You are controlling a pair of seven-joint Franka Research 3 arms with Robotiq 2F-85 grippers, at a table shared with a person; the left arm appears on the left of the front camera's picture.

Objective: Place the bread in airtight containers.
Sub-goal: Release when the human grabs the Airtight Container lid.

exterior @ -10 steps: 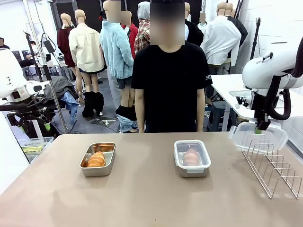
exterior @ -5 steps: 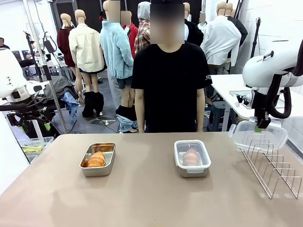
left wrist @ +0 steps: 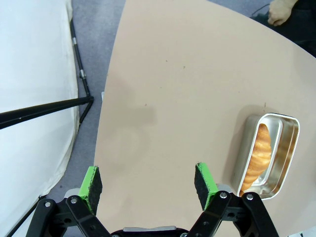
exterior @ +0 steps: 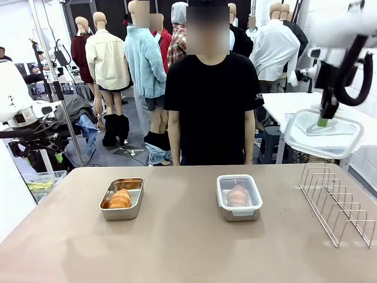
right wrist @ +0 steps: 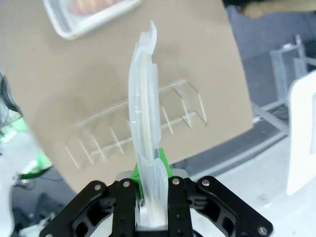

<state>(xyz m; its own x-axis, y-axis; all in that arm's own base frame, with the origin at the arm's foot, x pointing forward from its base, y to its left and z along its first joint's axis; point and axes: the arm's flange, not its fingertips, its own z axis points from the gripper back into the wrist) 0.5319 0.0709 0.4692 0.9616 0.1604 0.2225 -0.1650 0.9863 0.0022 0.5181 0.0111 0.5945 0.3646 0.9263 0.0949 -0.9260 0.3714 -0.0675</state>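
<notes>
Above table [exterior: 177,236], right end effector [exterior: 323,122] pinches lid [exterior: 323,134] (clear).

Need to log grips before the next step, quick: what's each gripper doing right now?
Left gripper: open, holding nothing, above the table.
Right gripper: shut on the clear lid, lifted above the wire rack.

No readable text, labels, brands or numbers on anything in view, except white lettering on the person's black T-shirt sleeve.
</notes>
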